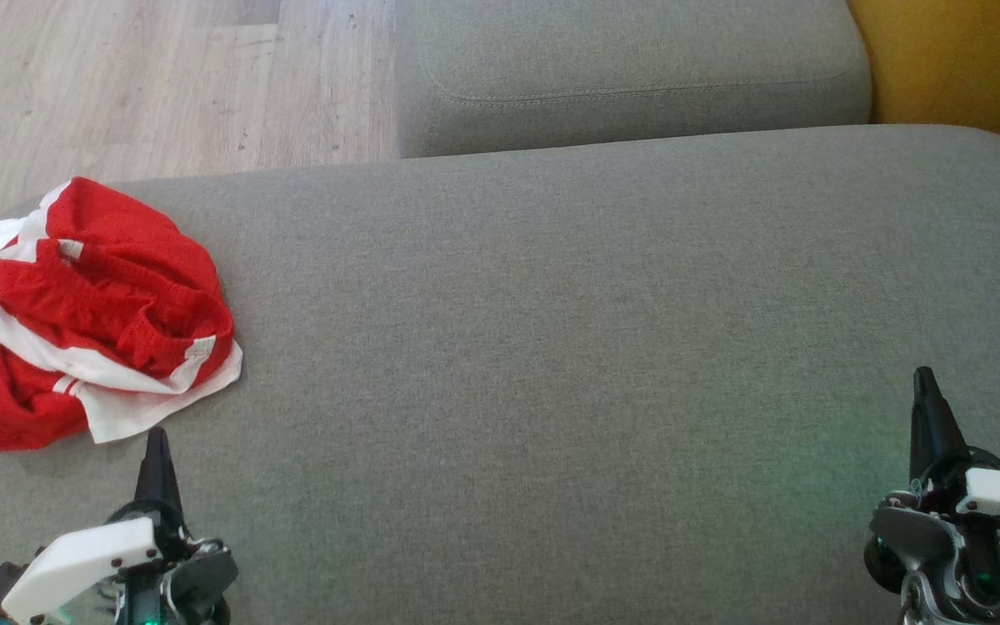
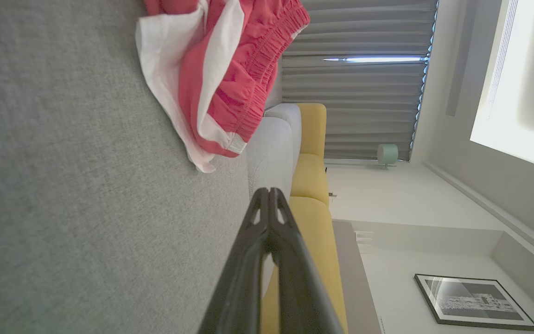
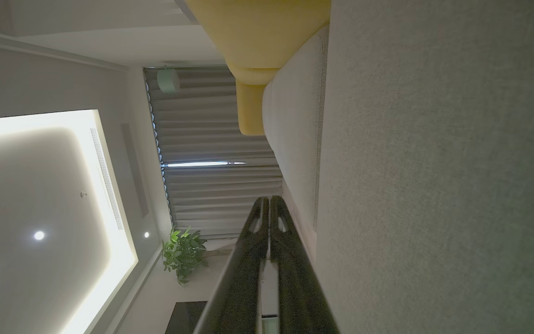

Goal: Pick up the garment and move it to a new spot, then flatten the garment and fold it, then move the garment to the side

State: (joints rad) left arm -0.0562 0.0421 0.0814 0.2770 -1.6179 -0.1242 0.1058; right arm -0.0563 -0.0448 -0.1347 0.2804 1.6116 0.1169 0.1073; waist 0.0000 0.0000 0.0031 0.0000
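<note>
Two grippers hang over the near edge of the grey cushion (image 1: 552, 347), each with its fingers pressed together and nothing between them. The left gripper (image 1: 155, 444) is at the cushion's near left corner, the right gripper (image 1: 925, 386) at its near right corner. The garment (image 1: 83, 312), red and white shorts in a crumpled heap, lies at the cushion's left edge. It sits just ahead of the left gripper and slightly to its left, white hem nearest the fingertips. The heap has no clear long axis, though it runs roughly along that left edge. The right gripper stands well apart, across the cushion. The pickup likely falls to the left arm, which must open first.
</note>
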